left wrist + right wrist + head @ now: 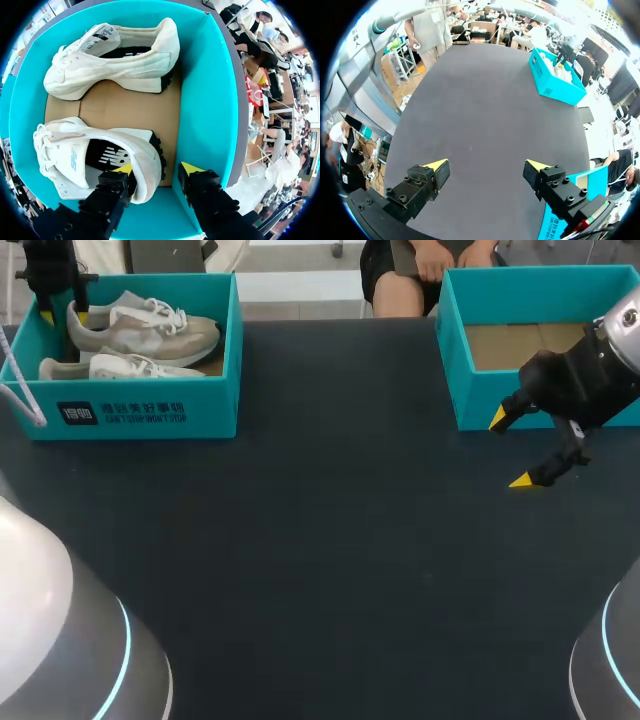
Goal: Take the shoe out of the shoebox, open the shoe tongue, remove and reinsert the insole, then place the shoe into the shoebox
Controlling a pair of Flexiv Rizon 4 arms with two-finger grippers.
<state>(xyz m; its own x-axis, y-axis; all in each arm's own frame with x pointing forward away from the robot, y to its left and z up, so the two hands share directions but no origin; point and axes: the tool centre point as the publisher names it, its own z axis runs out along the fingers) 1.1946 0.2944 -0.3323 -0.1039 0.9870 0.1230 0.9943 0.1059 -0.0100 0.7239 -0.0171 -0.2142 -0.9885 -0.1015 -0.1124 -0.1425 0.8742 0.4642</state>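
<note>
The shoe [75, 150] to be lifted lies along the far side of the shoebox [150, 415] at the far left, heel to the left and toe to the right. The left gripper [157, 169] hangs over that heel with its fingers apart, one yellow tip inside the collar and the other behind the heel, not yet pinching. That arm is plainly the nearer one, since the right gripper [510, 449], also spread open, hovers above the counter [320, 540] just in front of the second shoebox [480, 405] at far right. With the other shoe [110, 367] beside the first, I count two shoes, two boxes and two grippers.
</note>
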